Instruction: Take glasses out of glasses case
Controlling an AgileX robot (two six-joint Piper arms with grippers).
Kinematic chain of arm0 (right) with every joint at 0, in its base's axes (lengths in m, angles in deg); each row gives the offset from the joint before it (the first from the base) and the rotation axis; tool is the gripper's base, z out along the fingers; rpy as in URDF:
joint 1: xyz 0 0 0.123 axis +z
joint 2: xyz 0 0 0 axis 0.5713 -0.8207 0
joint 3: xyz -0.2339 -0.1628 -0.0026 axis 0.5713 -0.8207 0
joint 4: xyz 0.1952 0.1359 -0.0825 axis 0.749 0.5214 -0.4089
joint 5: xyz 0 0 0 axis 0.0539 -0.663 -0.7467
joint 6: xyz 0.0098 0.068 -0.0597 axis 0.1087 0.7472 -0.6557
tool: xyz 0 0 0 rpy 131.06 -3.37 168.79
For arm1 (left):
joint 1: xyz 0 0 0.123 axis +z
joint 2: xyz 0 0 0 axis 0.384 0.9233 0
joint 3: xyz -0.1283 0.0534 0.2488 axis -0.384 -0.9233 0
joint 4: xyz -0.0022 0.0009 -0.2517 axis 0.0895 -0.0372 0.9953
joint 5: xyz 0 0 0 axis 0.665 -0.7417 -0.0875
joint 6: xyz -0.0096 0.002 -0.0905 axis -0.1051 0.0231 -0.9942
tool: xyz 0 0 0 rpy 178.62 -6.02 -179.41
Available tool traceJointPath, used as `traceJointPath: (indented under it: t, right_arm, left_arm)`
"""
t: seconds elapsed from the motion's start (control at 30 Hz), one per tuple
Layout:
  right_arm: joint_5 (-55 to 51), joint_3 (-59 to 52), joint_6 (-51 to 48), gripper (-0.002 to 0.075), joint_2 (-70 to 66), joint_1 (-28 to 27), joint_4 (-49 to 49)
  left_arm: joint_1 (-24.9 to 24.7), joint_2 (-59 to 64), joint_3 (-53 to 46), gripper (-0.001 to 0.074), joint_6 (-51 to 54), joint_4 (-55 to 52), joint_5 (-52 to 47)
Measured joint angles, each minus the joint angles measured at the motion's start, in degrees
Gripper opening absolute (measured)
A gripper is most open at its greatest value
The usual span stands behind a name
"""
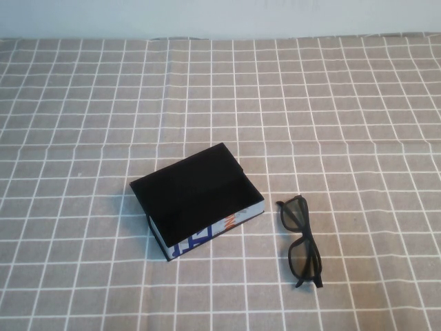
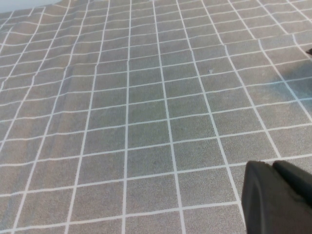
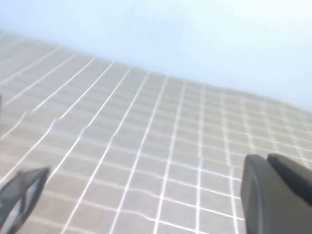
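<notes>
The black glasses (image 1: 302,238) lie on the checked cloth just right of the glasses case (image 1: 196,200), apart from it, arms folded. The case sits at the middle of the table with black showing on top and a white side with blue lettering and an orange mark facing front. No arm shows in the high view. My left gripper (image 2: 273,165) hangs over bare cloth with its fingers together and nothing between them. My right gripper (image 3: 267,158) is also shut and empty, with part of the glasses (image 3: 19,195) at the edge of its view.
A grey cloth with a white grid (image 1: 344,103) covers the whole table. A pale wall (image 1: 220,17) runs along the far edge.
</notes>
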Motion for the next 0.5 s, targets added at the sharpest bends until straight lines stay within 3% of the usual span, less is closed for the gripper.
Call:
traceJointPath:
  t: [0.13,0.5]
  right_arm:
    - [0.72,-4.7,0.0,-0.0017,8.67,-3.47,7.0]
    - [-6.13,-5.05,0.0,-0.0017,19.6,-4.09,12.07]
  left_arm:
    - [0.0,0.0,0.0,-0.0004,0.0,0.0,0.0]
    - [0.0,0.0,0.0,-0.0004,0.0,0.0,0.0]
